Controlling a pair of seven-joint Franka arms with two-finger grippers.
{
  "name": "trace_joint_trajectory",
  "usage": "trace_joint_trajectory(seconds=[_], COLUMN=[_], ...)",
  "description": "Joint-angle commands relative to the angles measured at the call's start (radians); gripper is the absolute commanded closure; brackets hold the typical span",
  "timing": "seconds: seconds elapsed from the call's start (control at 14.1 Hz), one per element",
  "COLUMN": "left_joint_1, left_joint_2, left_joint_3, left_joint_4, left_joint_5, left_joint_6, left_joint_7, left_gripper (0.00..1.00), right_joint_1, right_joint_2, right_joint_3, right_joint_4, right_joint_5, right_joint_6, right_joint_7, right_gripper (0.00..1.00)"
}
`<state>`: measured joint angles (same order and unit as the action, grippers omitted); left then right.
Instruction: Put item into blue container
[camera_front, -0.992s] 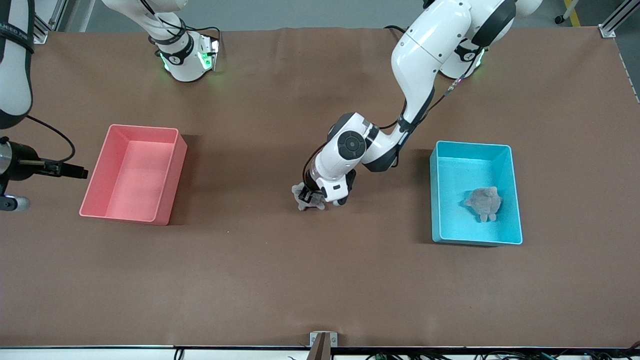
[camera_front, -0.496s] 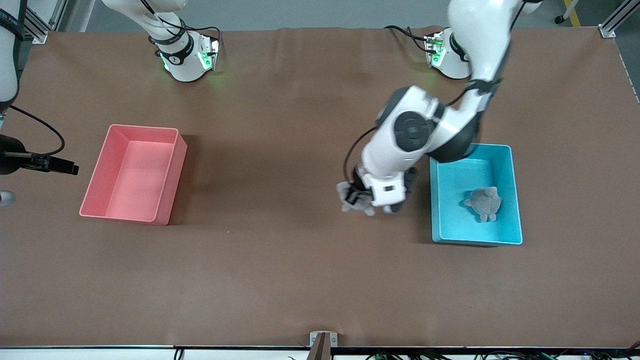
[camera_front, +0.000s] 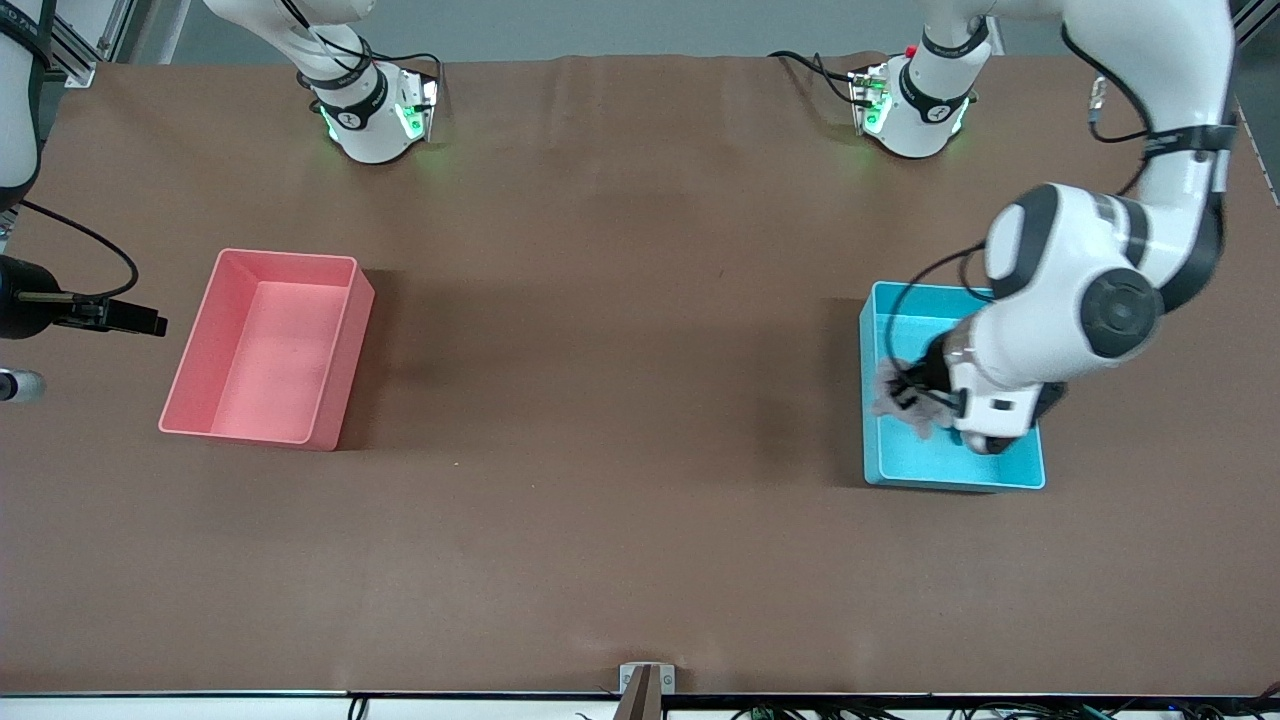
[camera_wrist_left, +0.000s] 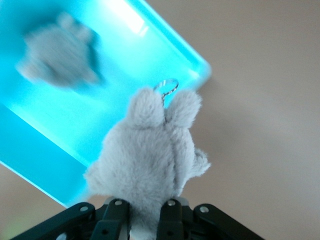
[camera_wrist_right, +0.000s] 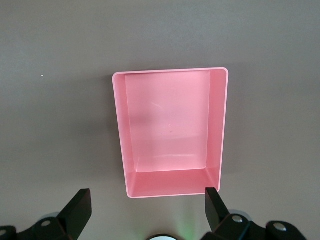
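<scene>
My left gripper is shut on a grey plush toy with a small key ring, held in the air over the blue container, above its wall toward the table's middle. In the left wrist view the plush fills the space between the fingers of the left gripper, with the blue container below. A second grey plush lies on that container's floor; the front view hides it under the arm. My right gripper waits open beside the pink bin.
The pink bin stands empty toward the right arm's end of the table and shows in the middle of the right wrist view, with the right gripper beside it. The table is covered in brown paper.
My left arm has carried the grey plush from the table's middle up and across to over the blue container. The right gripper has only shifted slightly.
</scene>
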<state>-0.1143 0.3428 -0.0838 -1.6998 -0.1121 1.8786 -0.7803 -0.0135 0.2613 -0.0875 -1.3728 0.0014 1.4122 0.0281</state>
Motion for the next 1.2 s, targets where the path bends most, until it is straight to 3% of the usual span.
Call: trace_joint_trajectory(seconds=[0.0,0.14,0.28,0.35,0.43,0.5,0.78,1.13], left_joint_1=[0.088,0.117,0.110,0.107,0.102,0.091,0.051,0.056], left_joint_2=[-0.007,0.036,0.077,0.094,0.100,0.104,0.068,0.039], left_joint_3=[-0.013,-0.016,-0.016,-0.016,-0.016,-0.017,-0.016,-0.016], left_joint_4=[-0.096,-0.127,-0.127,-0.123,-0.115,-0.103,-0.043,0.217], left_joint_5=[0.032,0.035,0.034,0.034,0.034,0.034,0.037,0.040], left_joint_6=[0.022,0.065,0.068,0.070,0.074,0.074,0.031,-0.200], left_joint_7=[0.116,0.122,0.121,0.118,0.104,0.099,0.087,0.098], left_gripper=[1.00,0.97,0.75,0.61,0.35,0.00,0.00,0.00], right_joint_1=[-0.003,0.000,0.000,0.000,-0.002,-0.005,-0.009,-0.017], right_joint_2=[-0.004,-0.016,-0.045,-0.074,-0.103,-0.120,-0.119,-0.241], right_joint_3=[0.006,0.006,0.005,0.005,0.005,0.003,0.005,0.000], right_joint_4=[0.014,0.021,-0.006,-0.046,-0.087,-0.107,-0.071,-0.176], right_joint_5=[0.002,0.011,0.011,0.012,0.012,0.012,0.012,0.019], right_joint_6=[-0.016,-0.018,-0.018,-0.007,0.016,0.031,0.013,0.025], right_joint_7=[0.010,0.009,0.004,0.001,0.001,0.001,0.013,0.000], right_gripper=[0.00,0.00,0.00,0.00,0.00,0.00,0.00,0.00])
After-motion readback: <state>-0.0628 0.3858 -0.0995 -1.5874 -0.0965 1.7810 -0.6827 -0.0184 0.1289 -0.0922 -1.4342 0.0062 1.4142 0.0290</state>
